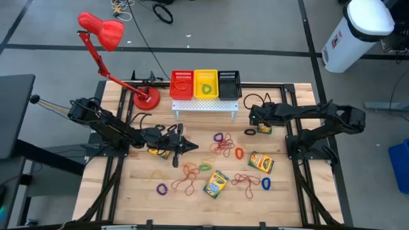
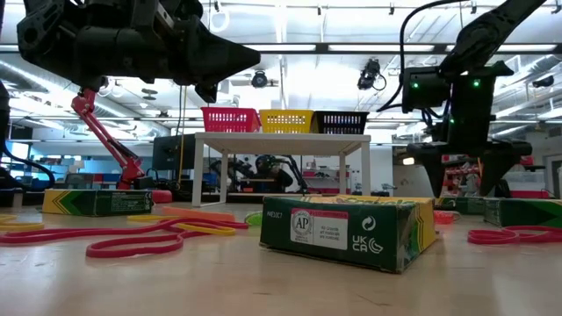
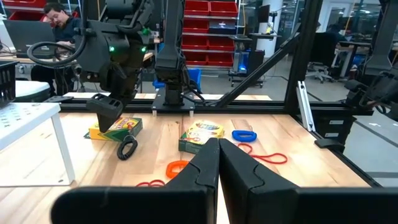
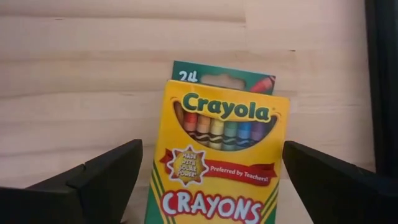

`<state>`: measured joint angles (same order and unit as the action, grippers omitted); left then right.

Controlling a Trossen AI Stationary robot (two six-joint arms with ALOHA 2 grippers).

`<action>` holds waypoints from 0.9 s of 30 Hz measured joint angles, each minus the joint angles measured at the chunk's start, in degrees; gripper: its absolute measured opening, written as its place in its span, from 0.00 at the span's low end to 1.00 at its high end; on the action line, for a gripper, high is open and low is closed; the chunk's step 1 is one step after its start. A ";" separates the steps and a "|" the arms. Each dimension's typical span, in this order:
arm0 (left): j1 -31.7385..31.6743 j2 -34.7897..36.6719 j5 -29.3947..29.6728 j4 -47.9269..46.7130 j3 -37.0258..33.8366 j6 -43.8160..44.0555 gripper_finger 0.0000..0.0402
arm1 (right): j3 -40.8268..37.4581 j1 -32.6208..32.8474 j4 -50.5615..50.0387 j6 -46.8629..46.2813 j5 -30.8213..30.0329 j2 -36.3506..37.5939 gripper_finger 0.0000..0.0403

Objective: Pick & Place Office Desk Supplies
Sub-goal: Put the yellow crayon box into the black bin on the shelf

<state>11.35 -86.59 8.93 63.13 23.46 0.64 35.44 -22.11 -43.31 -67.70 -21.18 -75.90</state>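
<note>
My right gripper point(image 4: 211, 186) is open and points down over a yellow-and-green crayon box point(image 4: 217, 155) that lies flat on the table at the right point(image 1: 264, 130). Its fingers stand on either side of the box, apart from it. My left gripper point(image 1: 185, 146) is shut and empty, level above the table at the centre left; it also shows in the left wrist view point(image 3: 217, 165). A crayon box point(image 1: 160, 152) lies under the left arm. Two more boxes point(image 1: 261, 162) point(image 1: 216, 183) and loose rubber bands point(image 1: 222, 144) lie on the near half of the table.
A white perforated rack point(image 1: 204, 105) at the far middle carries a red basket point(image 1: 181, 84), a yellow basket point(image 1: 206, 84) and a black basket point(image 1: 229, 84). A red desk lamp point(image 1: 146, 98) stands at the far left. A black band point(image 1: 250, 132) lies beside the right gripper.
</note>
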 joint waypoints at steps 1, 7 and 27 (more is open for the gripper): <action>0.00 0.00 0.00 0.00 -0.02 0.00 0.03 | 0.00 0.00 0.13 0.00 0.18 0.00 0.99; 0.00 0.00 0.00 0.00 0.00 0.40 0.03 | -1.35 0.00 0.47 -2.18 0.14 0.05 0.99; -0.02 0.00 0.00 0.02 0.00 1.11 0.03 | -3.30 -0.02 2.68 0.48 5.18 -0.02 0.94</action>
<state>11.33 -86.59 8.93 63.16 23.46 1.76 32.14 -22.13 -40.63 -67.22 -16.00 -75.92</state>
